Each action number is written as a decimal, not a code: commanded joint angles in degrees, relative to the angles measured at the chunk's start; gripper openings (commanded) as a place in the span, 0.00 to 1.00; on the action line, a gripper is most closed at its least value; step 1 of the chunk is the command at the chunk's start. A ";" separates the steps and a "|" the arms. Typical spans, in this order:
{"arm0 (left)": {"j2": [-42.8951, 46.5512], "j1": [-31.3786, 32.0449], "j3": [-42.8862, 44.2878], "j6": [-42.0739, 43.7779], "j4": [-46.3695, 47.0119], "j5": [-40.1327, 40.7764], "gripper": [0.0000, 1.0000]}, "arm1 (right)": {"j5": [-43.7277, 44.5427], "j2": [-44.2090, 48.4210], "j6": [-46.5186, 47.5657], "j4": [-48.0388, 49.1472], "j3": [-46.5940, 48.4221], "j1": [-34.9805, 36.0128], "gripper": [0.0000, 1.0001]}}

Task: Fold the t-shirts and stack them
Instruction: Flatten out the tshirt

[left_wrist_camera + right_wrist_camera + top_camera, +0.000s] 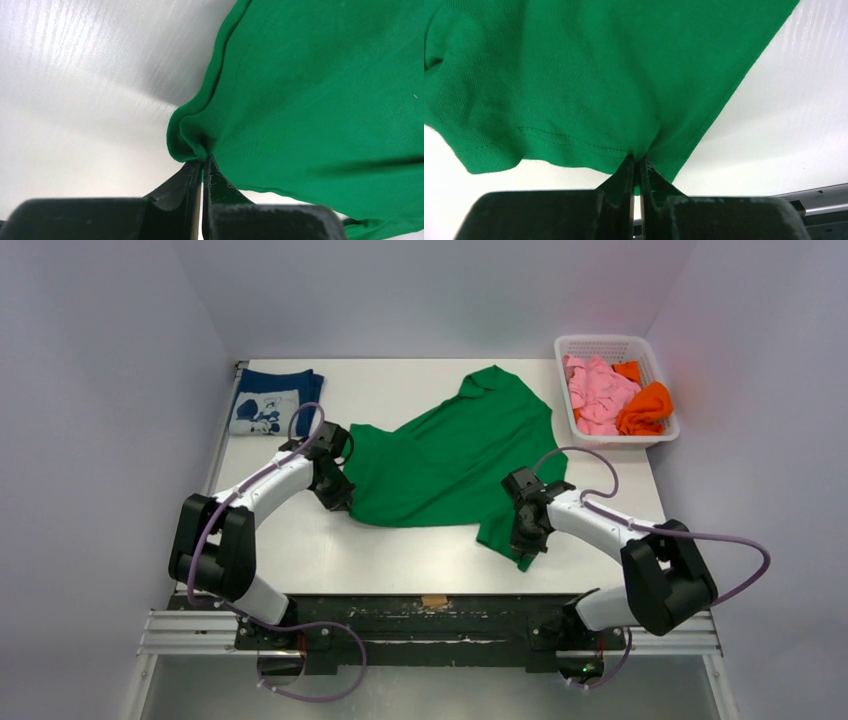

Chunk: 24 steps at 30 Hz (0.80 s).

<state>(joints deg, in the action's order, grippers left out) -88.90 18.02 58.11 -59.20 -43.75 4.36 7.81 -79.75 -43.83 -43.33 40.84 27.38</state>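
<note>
A bright green t-shirt (450,455) lies spread and rumpled across the middle of the table. My left gripper (338,490) is shut on its left edge; the wrist view shows the jaws (204,161) pinching a fold of green cloth (320,90). My right gripper (527,536) is shut on the shirt's near right corner; its wrist view shows the jaws (637,159) clamped on the stitched hem (574,90). A navy blue t-shirt with a white cartoon print (268,400) lies folded at the far left. Pink (598,390) and orange (645,405) t-shirts sit in a basket.
A white plastic basket (600,343) stands at the far right corner. The table's near edge with the black arm-mount rail (430,615) runs along the bottom. Grey walls enclose the table on three sides.
</note>
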 commanded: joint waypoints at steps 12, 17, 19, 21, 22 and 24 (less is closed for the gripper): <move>10.09 -0.02 9.14 7.84 1.26 2.94 0.00 | 22.38 4.23 6.22 11.01 17.51 -0.11 0.00; 17.93 -0.01 14.44 11.33 3.53 5.64 0.00 | 31.70 6.91 14.57 13.01 30.22 -0.16 0.00; 21.04 -0.04 17.07 12.10 3.72 6.76 0.00 | 33.64 9.52 17.86 15.80 34.03 -0.14 0.00; 23.68 -0.01 20.12 13.09 4.24 7.52 0.00 | 33.55 12.34 21.41 19.50 36.57 -0.20 0.00; 24.83 -0.06 22.01 13.75 4.63 7.46 0.00 | 32.86 13.74 23.16 21.18 37.92 -0.21 0.00; 26.61 0.00 26.20 15.08 4.63 6.64 0.00 | 31.20 16.31 27.61 24.72 40.65 -0.17 0.00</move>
<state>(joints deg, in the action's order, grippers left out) -66.67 18.02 76.55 -48.23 -41.89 9.06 36.25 -69.17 -26.41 -27.81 75.20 27.31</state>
